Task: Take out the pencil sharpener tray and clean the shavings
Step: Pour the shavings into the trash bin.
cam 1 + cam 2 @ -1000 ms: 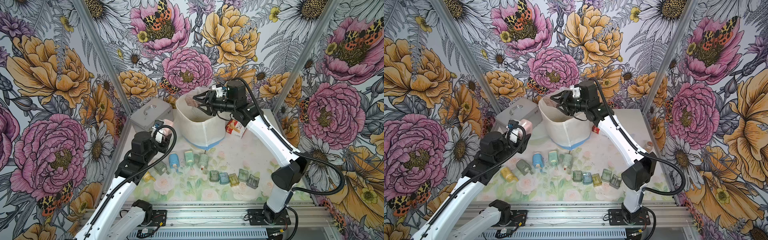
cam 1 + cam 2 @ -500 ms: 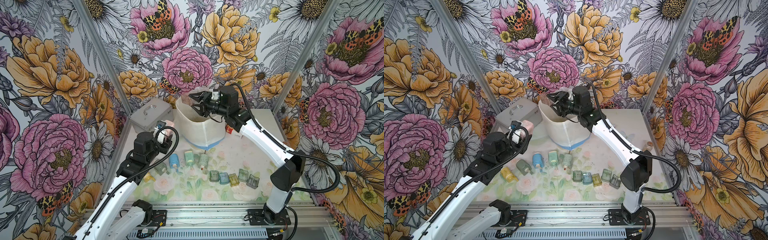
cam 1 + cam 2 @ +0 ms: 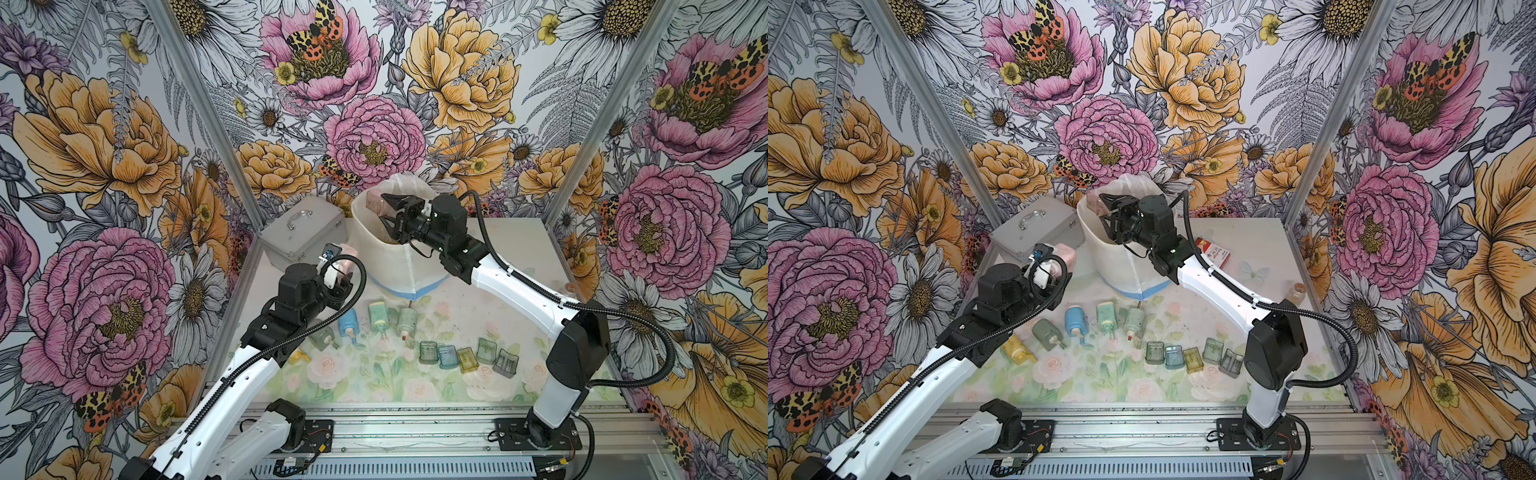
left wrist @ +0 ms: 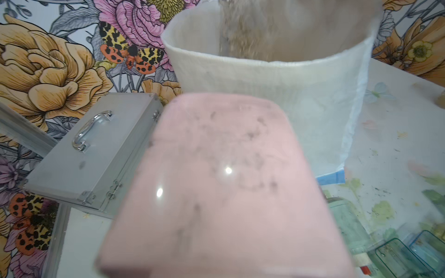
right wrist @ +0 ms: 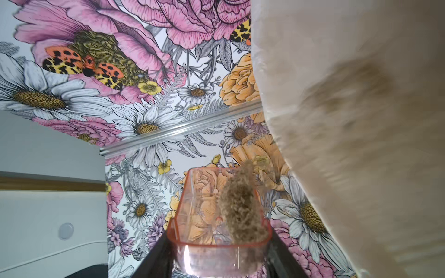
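Tipping shavings [image 5: 240, 209] into white bag [image 3: 399, 270], right hand [image 3: 384, 210] gripping tray [image 5: 204, 216], moved farther left, left hand [image 3: 341, 275] clutching pink sharpener [image 4: 216, 180].

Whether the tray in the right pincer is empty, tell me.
No, a clump of brown shavings lies inside the clear tray in the right wrist view.

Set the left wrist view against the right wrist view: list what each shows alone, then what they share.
Left wrist only: the pink sharpener, close and blurred, the grey case, and greenish trays lying on the table. Right wrist only: the clear red-rimmed tray. Both: the white bin and the brownish shavings, a clump in the tray in the right wrist view, a blur at the bin's mouth in the left wrist view.
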`<state>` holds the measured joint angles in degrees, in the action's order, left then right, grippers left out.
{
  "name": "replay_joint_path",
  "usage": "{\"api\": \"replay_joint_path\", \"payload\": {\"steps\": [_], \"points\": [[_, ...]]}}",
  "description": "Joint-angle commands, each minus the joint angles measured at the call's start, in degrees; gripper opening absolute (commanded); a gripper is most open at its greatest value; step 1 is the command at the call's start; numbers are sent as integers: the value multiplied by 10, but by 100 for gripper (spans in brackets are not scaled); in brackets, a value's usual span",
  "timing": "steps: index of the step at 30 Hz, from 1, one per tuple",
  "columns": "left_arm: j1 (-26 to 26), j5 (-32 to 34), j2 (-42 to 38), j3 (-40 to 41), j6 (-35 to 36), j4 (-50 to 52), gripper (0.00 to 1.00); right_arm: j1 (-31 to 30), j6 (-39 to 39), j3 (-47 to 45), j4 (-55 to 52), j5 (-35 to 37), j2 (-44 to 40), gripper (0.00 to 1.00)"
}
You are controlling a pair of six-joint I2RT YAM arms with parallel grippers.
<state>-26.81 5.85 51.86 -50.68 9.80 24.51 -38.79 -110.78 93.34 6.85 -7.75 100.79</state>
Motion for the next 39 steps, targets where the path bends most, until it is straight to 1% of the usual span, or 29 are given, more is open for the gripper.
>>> {"api": "replay_joint_path", "payload": {"steps": [1, 3, 4, 9, 11, 14, 18, 26, 30, 32, 35, 39], "points": [[-39, 35, -13, -20, -28, 1, 0, -8, -55, 13, 64, 70, -23, 43], [-65, 57, -21, -22, -34, 7, 0, -12, -73, 22, 77, 87, -14, 43], [-74, 77, -24, -22, -39, 9, 0, -14, -84, 27, 83, 91, -8, 43], [-110, 104, -30, -24, -77, 29, 0, -28, -144, 19, 142, 130, 13, 43], [-128, 113, -32, -25, -88, 32, 0, -31, -152, 14, 163, 143, 14, 43], [-156, 138, -33, -34, -91, 47, 0, -31, -147, 5, 153, 151, -5, 43], [-176, 165, -33, -36, -94, 56, 0, -21, -129, -8, 106, 101, -30, 43], [-182, 171, -21, -31, -116, 54, 0, 18, -60, -44, -43, -23, -87, 42], [-184, 179, -18, -32, -121, 55, 0, 46, -5, -26, -133, -74, -98, 42], [-187, 184, -18, -32, -121, 56, 0, 56, 44, -5, -198, -112, -101, 43], [-188, 190, -22, -28, -123, 56, 0, 76, 75, -15, -237, -153, -117, 43], [-189, 193, -19, -26, -125, 55, 0, 111, 109, 18, -276, -219, -101, 43]]}}
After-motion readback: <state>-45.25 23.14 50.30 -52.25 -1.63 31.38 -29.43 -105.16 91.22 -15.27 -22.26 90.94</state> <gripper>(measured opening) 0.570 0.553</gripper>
